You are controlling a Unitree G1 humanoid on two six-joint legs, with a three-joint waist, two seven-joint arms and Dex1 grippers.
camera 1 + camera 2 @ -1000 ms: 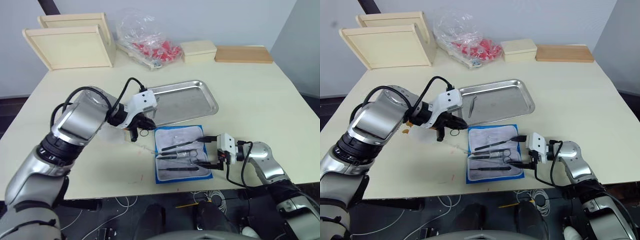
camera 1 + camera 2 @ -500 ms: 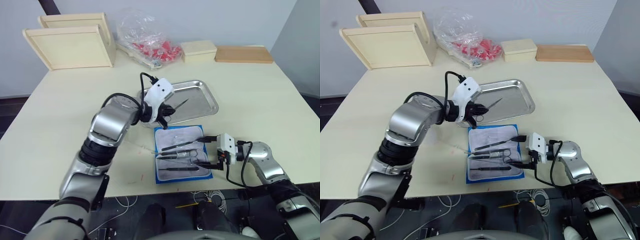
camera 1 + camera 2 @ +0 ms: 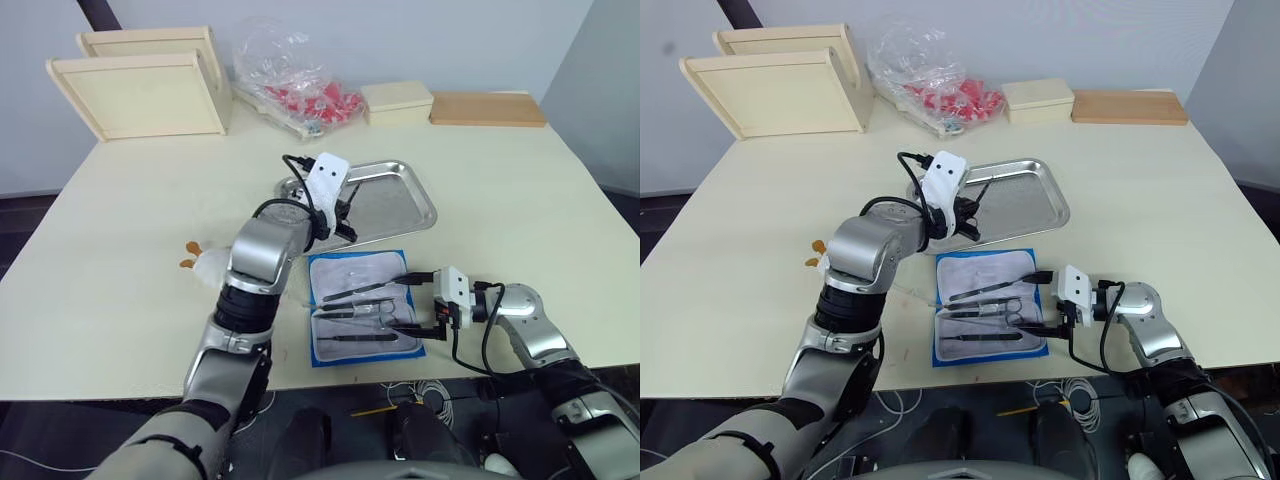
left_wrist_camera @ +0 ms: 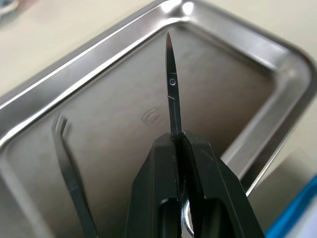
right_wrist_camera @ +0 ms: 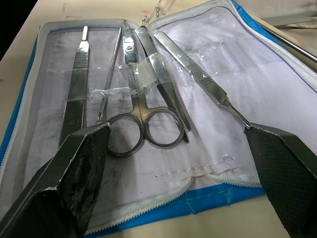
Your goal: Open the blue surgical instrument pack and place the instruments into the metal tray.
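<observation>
The blue surgical instrument pack lies open near the table's front edge, its pale lining up. Several instruments rest in it, among them scissors, a flat handle and forceps. My right gripper stands open at the pack's right edge, its fingers spanning that edge. Just behind the pack sits the metal tray. My left gripper hangs over the tray's left part, shut on a pair of scissors whose tip points down into the tray. One pair of forceps lies in the tray.
Two pale wooden boxes stand at the back left. A clear bag of red items, a small wooden box and a wooden board line the back edge. A small white and orange object lies left of the pack.
My left gripper has carried the scissors from the pack's left side over the tray. The right gripper and the pack have not moved.
</observation>
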